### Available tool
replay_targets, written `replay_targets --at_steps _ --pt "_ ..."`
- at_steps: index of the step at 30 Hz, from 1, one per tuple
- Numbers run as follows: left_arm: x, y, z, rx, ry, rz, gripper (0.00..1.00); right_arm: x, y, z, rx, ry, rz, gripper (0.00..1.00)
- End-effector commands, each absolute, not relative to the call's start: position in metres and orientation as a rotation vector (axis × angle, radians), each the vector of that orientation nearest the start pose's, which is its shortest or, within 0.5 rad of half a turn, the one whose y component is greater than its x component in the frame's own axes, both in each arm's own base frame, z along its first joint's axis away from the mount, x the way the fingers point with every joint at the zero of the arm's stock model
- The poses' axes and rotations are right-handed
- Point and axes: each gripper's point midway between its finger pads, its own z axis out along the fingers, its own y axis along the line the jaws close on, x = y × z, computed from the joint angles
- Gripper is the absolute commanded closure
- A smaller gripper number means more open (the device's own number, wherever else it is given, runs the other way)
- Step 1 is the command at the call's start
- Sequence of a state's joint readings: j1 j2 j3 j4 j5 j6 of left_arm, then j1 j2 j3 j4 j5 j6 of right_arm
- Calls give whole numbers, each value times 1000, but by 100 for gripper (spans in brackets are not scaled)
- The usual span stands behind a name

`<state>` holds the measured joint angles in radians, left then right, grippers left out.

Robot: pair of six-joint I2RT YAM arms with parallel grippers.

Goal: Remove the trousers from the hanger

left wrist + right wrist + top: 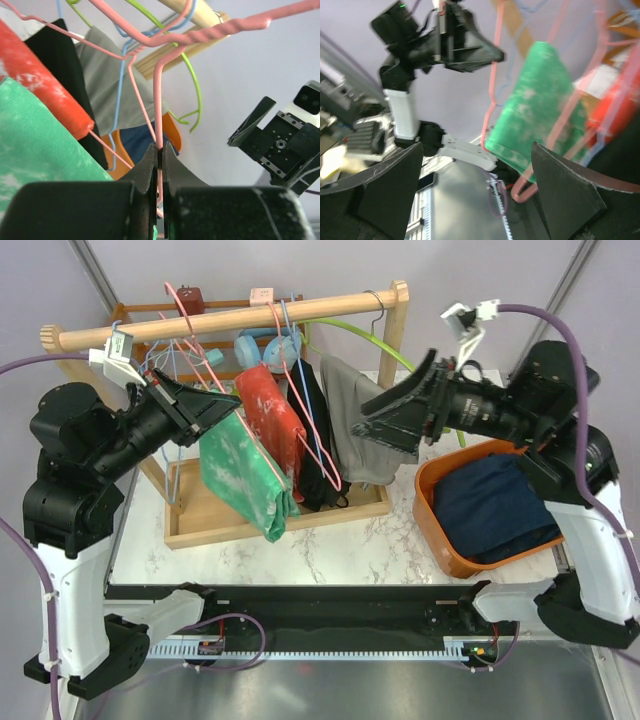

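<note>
The mint-green trousers (243, 472) hang folded over a pink wire hanger (283, 468) on the wooden rail (230, 320). My left gripper (230, 400) is shut on that hanger's pink wire; the left wrist view shows the wire (159, 100) pinched between the jaws of the left gripper (160, 150), with the green trousers (35, 150) at lower left. My right gripper (366, 420) is open and empty beside the grey garment (355, 425). In the right wrist view the right gripper (477, 192) faces the green trousers (540, 100). The dark navy trousers (495, 505) lie in the orange basket (432, 515).
A red garment (272, 410), a black garment (315, 440) and the grey one hang to the right of the green trousers on pink, blue and green hangers. A green hanger (350, 332) hooks over the rail's right end. The rack's wooden base (200, 520) sits on the marble table.
</note>
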<state>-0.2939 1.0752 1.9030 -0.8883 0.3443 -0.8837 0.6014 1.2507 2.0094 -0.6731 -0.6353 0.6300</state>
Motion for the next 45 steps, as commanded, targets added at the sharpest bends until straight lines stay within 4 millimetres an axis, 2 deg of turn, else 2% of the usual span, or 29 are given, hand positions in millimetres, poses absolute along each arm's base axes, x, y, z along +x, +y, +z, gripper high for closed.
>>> replay_targets --at_steps 1,2,3,4,5,7,9,12,17,18,19,21,24,25,27,28,29,31,32,36,38,40,42,43,44,45 --pt "165 -159 598 -106 1515 -1319 98 144 303 574 -619 1566 1461 6" --pt "163 -159 599 -105 1513 -1325 98 118 316 584 -687 1529 1498 6" --pt "160 -159 600 -103 1509 -1331 98 122 334 574 -705 1555 1455 7" --pt "157 -158 600 -106 1508 -1340 98 126 339 573 -661 1564 1410 7" --pt "155 -158 602 -106 1503 -1343 98 115 348 572 -686 1558 1430 6" --pt "149 -157 603 -109 1499 -1358 98 112 353 575 -676 1538 1436 6" --pt "142 -157 605 -103 1494 -1377 98 105 360 567 -704 1548 1439 6" --pt "133 -158 607 -101 1498 -1418 98 94 373 553 -740 1578 1412 6" --pt "115 -158 609 -84 1494 -1462 98 69 386 524 -828 1610 1236 6" --pt "111 -158 610 -87 1493 -1475 98 65 387 518 -845 1613 1205 6" --pt "107 -157 610 -82 1490 -1481 98 52 388 513 -886 1612 1190 6" --pt "102 -157 610 -80 1494 -1495 98 52 381 511 -892 1604 1137 5" --pt "93 -157 611 -73 1494 -1517 98 41 367 509 -922 1598 1161 5" --pt "92 -158 611 -68 1495 -1526 98 35 368 500 -954 1606 1162 5" --pt "86 -158 613 -56 1494 -1545 98 28 360 495 -985 1595 1161 5" --pt "83 -159 615 -48 1488 -1552 98 23 361 481 -1021 1613 1139 5" --pt "80 -159 616 -37 1486 -1562 98 23 355 479 -1023 1615 1127 5" --pt "76 -160 617 -21 1482 -1578 98 24 354 465 -1042 1633 1080 5" --pt "74 -162 618 3 1483 -1587 98 24 352 466 -1033 1631 1079 5" --pt "70 -167 619 17 1500 -1645 98 19 357 469 -1017 1607 1106 10" --pt "67 -167 621 28 1498 -1661 98 14 363 464 -1019 1607 1105 13" --pt "67 -168 621 24 1497 -1667 98 5 374 462 -1029 1597 1122 16" --pt "67 -169 620 17 1509 -1681 98 5 381 464 -985 1591 1096 17" --pt "66 -169 619 20 1514 -1687 98 -4 386 461 -993 1587 1084 17" --pt "65 -170 618 30 1522 -1696 98 4 386 461 -937 1594 1022 16" --pt "63 -171 617 35 1527 -1700 98 3 386 462 -929 1590 1002 16"
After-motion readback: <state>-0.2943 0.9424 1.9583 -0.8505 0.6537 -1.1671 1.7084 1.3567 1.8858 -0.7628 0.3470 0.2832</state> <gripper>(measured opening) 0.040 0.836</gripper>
